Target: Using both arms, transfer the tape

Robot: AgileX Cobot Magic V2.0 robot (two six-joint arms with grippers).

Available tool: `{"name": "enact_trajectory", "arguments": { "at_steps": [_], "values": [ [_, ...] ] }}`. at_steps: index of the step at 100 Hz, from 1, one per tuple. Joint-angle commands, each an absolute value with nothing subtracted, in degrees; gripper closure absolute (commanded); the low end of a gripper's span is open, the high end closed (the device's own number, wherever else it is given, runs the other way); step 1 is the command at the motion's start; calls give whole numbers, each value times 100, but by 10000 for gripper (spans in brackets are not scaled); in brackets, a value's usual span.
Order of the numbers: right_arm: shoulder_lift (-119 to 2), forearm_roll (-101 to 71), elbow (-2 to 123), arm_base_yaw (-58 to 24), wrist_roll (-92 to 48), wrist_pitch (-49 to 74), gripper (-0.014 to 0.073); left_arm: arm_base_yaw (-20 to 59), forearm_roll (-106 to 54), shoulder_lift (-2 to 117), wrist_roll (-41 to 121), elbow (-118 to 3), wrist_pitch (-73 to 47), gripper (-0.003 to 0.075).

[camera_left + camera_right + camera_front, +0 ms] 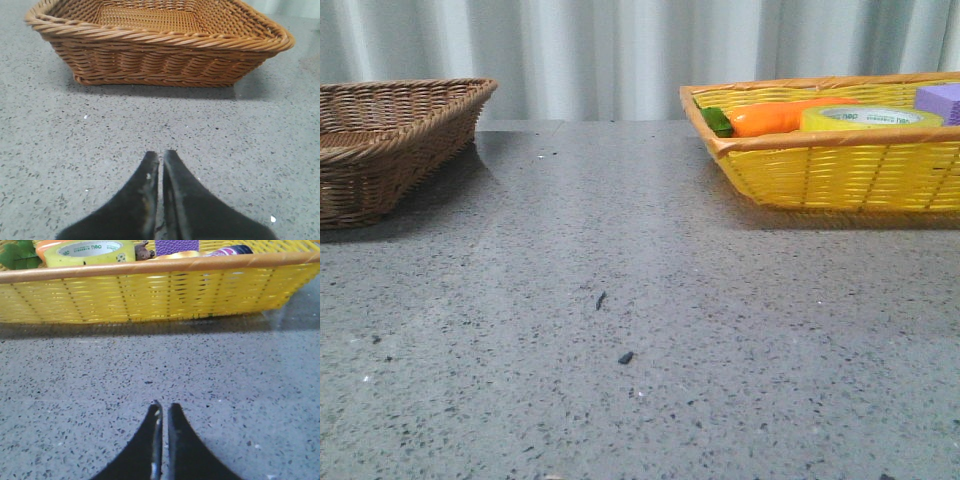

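Note:
The yellow tape roll (868,119) lies flat in the yellow wicker basket (840,170) at the right back of the table, between an orange carrot (780,117) and a purple block (940,100). It also shows in the right wrist view (89,252). My right gripper (162,406) is shut and empty, low over the table in front of the yellow basket (150,295). My left gripper (161,154) is shut and empty, over the table in front of the brown wicker basket (160,50). Neither gripper shows in the front view.
The brown basket (390,140) stands at the left back and looks empty. The yellow basket also holds a green leafy piece (717,121), a small brown thing (142,251) and a dark bottle-like thing (232,250). Grey speckled table (620,300); curtain behind.

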State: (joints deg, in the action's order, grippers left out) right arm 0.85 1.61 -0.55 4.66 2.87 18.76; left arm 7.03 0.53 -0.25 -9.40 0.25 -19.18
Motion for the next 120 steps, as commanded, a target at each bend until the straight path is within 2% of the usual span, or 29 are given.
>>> {"name": "enact_trajectory", "arguments": {
  "at_steps": [1,29,49,70,109,120],
  "values": [
    [164,165,-190,506,281,1752,655,699,0,-189,-942,67,-1627,741],
    [164,224,-190,506,281,749,655,699,-116,-189,-942,67,-1506,741],
    [164,-807,-190,506,281,-318,655,699,-2408,-189,-942,67,-931,741],
    [164,-1437,-190,506,281,-129,655,699,-2776,-189,-942,67,-198,741],
    [164,-1563,-190,506,281,-297,655,699,-2856,-189,-942,67,-243,741],
    [164,-2828,12,506,294,-557,655,699,-3139,-189,-942,28,0,741]
  ]
}}
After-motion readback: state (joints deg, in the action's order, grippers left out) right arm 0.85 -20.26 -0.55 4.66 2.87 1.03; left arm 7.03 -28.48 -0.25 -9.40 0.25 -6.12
